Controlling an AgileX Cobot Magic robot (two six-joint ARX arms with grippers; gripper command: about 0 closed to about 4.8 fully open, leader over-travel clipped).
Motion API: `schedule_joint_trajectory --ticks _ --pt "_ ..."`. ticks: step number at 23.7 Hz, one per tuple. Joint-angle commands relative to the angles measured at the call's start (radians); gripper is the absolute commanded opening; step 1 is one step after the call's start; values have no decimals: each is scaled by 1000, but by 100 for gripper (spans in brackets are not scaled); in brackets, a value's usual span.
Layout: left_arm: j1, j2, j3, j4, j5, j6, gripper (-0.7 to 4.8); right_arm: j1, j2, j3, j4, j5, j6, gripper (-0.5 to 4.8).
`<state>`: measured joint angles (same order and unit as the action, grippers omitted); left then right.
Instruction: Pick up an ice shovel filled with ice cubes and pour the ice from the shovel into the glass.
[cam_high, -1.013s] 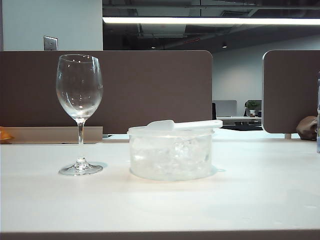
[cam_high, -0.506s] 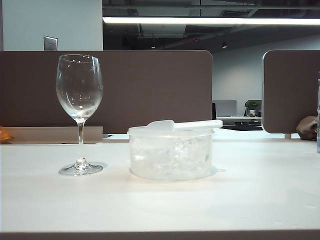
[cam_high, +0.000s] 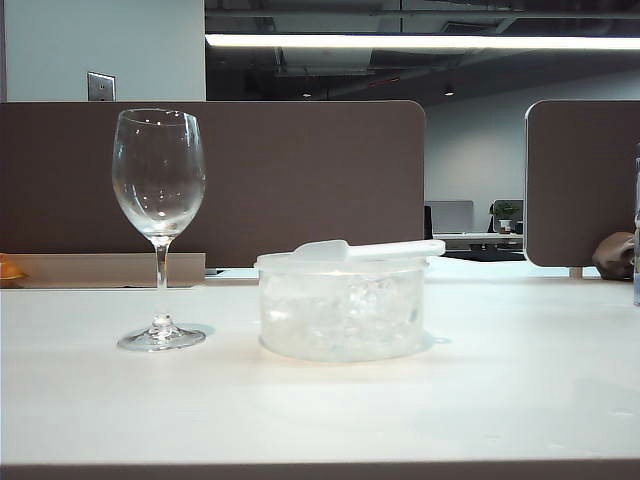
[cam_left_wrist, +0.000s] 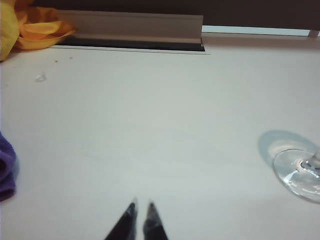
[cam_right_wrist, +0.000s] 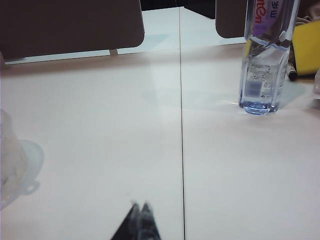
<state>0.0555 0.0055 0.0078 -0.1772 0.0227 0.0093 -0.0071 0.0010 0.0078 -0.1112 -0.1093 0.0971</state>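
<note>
A: Nothing has moved since the earlier frame: the tall clear stemmed wine glass (cam_high: 159, 225) and the squat round clear plastic tub (cam_high: 342, 308) sit exactly as before on the white bench (cam_high: 320, 410).

B: Position of the scoop?

A: The small translucent white plastic ice shovel (cam_high: 368, 249) lies flat across the tub's rim, bowl toward the glass, long handle pointing away from it. The whitish, glistening ice cubes (cam_high: 340, 315) are all inside the tub. Whether any sit in the shovel's bowl, I cannot tell from this angle.

B: Pincers?

A: Neither arm shows in the exterior view. The left pincer (cam_left_wrist: 141, 206) hangs over bare bench with its tips pressed almost together, pinching nothing; the glass's round foot is off to one side, well apart from it. The right pincer (cam_right_wrist: 139, 206) is pressed together, empty, over bare bench, with the tub's edge at the margin of its view and a clear plastic water bottle (cam_right_wrist: 265, 55) standing farther off.

B: Progress?

A: None yet. Glass is empty and upright, shovel ungrasped. Remaining, by my judgement: open a pincer, take the handle, lift level, carry to the glass, tip.
</note>
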Motion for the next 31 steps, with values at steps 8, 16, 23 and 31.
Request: schedule_joint_trajectory --ticks 8,16,23,31 --pt "0 0 0 -2 0 2 29 2 1 -7 11 -5 10 -5" --pt "0 0 0 -2 0 2 29 3 1 -7 9 -53 13 -5" --pt "-135 0 0 -2 -33 2 29 3 1 -7 5 -164 157 -5" --pt "-509 0 0 -2 21 2 29 3 1 -7 3 -360 273 4"
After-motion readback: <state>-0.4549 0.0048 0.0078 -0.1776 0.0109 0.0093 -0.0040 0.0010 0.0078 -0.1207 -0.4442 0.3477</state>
